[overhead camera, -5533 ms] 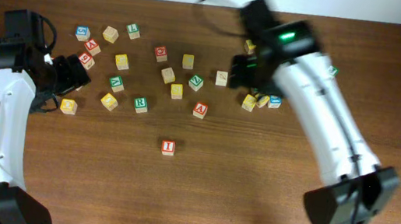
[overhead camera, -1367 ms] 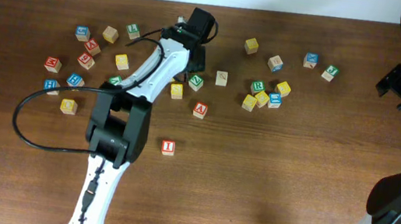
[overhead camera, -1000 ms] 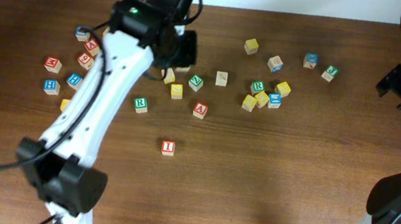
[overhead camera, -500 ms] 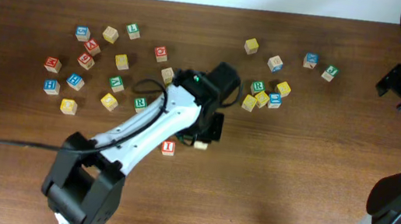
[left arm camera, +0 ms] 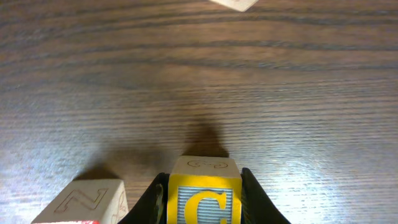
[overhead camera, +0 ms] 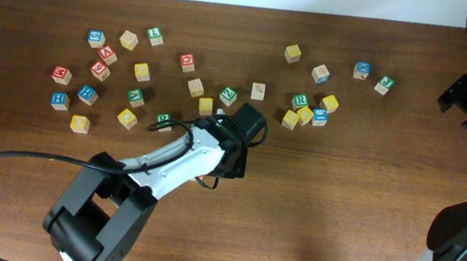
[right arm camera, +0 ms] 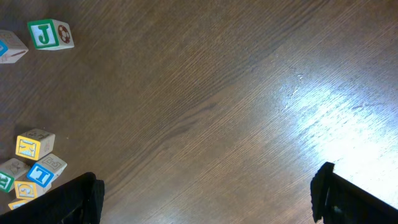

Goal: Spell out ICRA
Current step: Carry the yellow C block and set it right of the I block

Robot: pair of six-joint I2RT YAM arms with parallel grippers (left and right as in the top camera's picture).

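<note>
— Overhead, what was seen?
— The left claw was found low at the middle of the worktop, below the scattered cubes.
— From the left wrist?
— The yellow C cube was held between narrow jaws, just beside an N-faced cube.
— The right wrist?
— The right claw was spread wide, nothing held.

Counted about twenty-seven wooden cubes toward the table's far edge, plus one yellow C cube and one neighbour cube at the left wrist; two robot arms
</note>
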